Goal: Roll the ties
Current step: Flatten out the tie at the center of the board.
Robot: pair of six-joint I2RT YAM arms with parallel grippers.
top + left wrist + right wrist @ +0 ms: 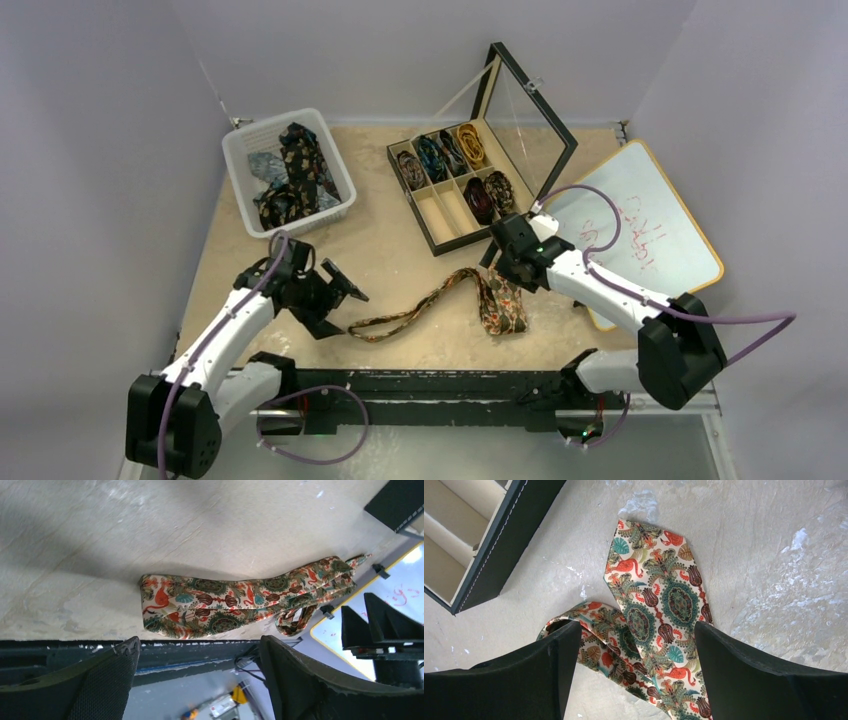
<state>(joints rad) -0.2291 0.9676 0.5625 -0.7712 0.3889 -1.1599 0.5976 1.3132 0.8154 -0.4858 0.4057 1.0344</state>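
One tan-orange floral tie [440, 297] lies stretched out on the table, its wide end [503, 310] on the right and its folded end on the left. My right gripper [508, 268] is open just above the wide end; in the right wrist view the tie [659, 595] lies between and below the spread fingers [539, 675], gripper [634, 640]. My left gripper [335, 292] is open and empty, just left of the folded end. In the left wrist view the tie [225, 602] lies beyond the gripper [197, 650]. Several rolled ties [440, 155] sit in the box.
A black compartment box [432, 232] with its lid raised stands at the back centre; its corner shows in the right wrist view [499, 540]. A white basket [240, 160] of loose ties [295, 170] is at the back left. A whiteboard [650, 230] lies at the right.
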